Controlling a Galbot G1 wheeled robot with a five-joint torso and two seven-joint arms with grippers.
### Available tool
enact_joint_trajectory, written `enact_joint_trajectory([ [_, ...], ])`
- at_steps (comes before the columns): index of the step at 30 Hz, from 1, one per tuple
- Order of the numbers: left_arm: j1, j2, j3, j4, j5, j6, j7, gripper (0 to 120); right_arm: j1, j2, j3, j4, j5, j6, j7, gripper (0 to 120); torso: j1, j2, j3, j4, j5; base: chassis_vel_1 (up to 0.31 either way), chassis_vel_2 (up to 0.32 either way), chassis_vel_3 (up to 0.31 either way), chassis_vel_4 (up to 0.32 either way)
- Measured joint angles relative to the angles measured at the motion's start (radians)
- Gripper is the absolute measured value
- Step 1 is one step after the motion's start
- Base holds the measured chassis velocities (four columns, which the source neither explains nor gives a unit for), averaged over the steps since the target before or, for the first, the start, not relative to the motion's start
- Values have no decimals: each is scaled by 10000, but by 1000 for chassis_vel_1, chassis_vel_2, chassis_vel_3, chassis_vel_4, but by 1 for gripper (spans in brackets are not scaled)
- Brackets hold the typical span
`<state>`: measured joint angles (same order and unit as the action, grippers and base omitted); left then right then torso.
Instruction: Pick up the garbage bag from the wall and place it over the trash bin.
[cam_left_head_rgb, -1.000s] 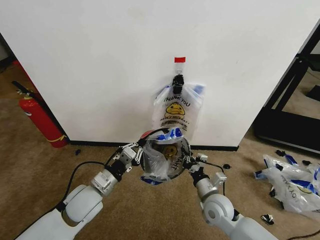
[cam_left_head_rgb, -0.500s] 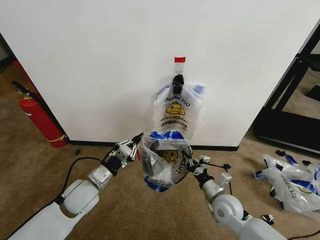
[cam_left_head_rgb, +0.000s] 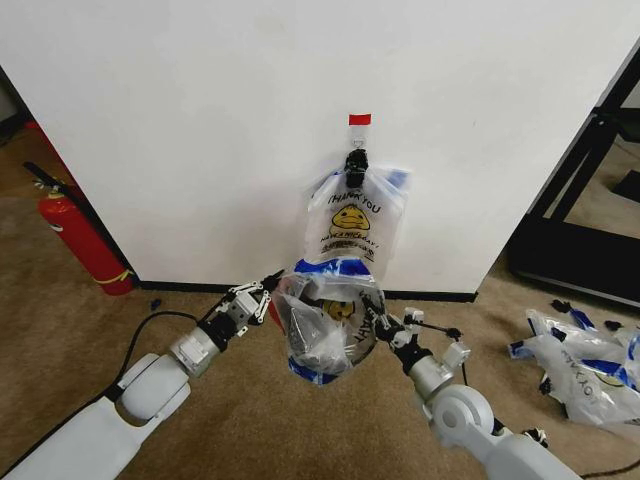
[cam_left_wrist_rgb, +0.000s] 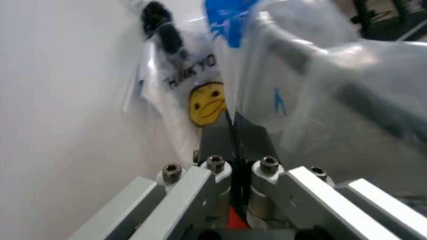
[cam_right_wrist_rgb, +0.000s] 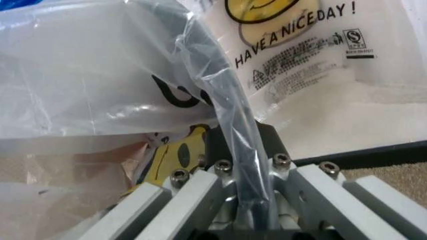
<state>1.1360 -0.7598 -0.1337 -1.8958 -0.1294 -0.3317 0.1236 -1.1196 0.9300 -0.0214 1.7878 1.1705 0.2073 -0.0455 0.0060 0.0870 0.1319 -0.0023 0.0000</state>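
A translucent white garbage bag (cam_left_head_rgb: 330, 318) with blue handles and a smiley print is draped over the dark mesh trash bin (cam_left_head_rgb: 303, 330), which shows through the film. My left gripper (cam_left_head_rgb: 270, 289) is shut on the bag's left edge, its black fingers (cam_left_wrist_rgb: 220, 137) pressed together beside the film. On the bag's right edge my right gripper (cam_left_head_rgb: 384, 325) is shut, with a twisted strip of film (cam_right_wrist_rgb: 233, 130) running between its fingers. Another identical bag (cam_left_head_rgb: 352, 222) hangs from a black clip (cam_left_head_rgb: 356, 160) on the white wall (cam_left_head_rgb: 200, 120).
A red fire extinguisher (cam_left_head_rgb: 82, 238) stands against the wall at the left. Several loose bags (cam_left_head_rgb: 590, 368) lie on the carpet at the right, beside a black frame (cam_left_head_rgb: 575, 215). A red tape strip (cam_left_head_rgb: 359, 119) sits above the clip.
Both arms have moved only a little. The bag now covers more of the bin, and its rim shows less.
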Motion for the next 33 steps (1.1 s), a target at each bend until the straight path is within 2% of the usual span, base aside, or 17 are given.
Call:
enact_joint_trajectory([
  [7, 88, -125, 0, 111, 270, -372, 208, 0, -12, 54, 157, 113, 613, 68, 27, 0, 0, 0, 0, 1, 0, 0, 0, 0, 0],
  [10, -177, -244, 5, 700, 850, -830, 114, 0, -47, 5, 166, 170, 694, 40, -33, 0, 0, 0, 0, -1, -1, 0, 0, 0, 0],
  [12, -225, -258, 6, 801, 926, -892, 85, 0, -55, 0, 164, 185, 703, 35, -46, 0, 0, 0, 0, -1, -2, 0, 0, 0, 0],
  [13, -512, -331, 63, 1377, 1150, -1142, -105, 0, -94, 8, 105, 227, 706, 25, -97, 0, 0, 0, 0, 0, -2, 0, 0, 0, 0],
  [14, -563, -336, 79, 1413, 1151, -1143, -121, 0, -95, 9, 64, 227, 662, 25, -121, 0, 0, 0, 0, 0, -2, 0, 0, 0, 0],
  [17, -658, -337, 104, 1368, 1119, -1105, -142, 0, -95, 7, -73, 176, 453, 28, -259, 0, 0, 0, 0, 0, 0, 0, 0, 0, 0],
  [27, -308, 13, 72, 380, 638, -1005, -163, 1, -18, 120, -285, -160, -314, 214, -558, 0, 0, 0, 0, 1, 1, 0, 0, 0, 0],
  [30, -150, 91, -99, 260, 778, -1092, -98, 15, 4, 137, -114, -177, -321, 278, -375, 0, 0, 0, 0, 0, 0, 0, 0, 0, 0],
  [31, -150, 91, -99, 260, 778, -1092, -98, 15, 4, 137, -114, -177, -321, 278, -375, 0, 0, 0, 0, 0, 0, 0, 0, 0, 0],
  [33, -101, 117, -250, 291, 1001, -1112, 16, 22, 49, 158, 33, -177, -290, 291, -224, 0, 0, 0, 0, 0, 0, 0, 0, 0, 0],
])
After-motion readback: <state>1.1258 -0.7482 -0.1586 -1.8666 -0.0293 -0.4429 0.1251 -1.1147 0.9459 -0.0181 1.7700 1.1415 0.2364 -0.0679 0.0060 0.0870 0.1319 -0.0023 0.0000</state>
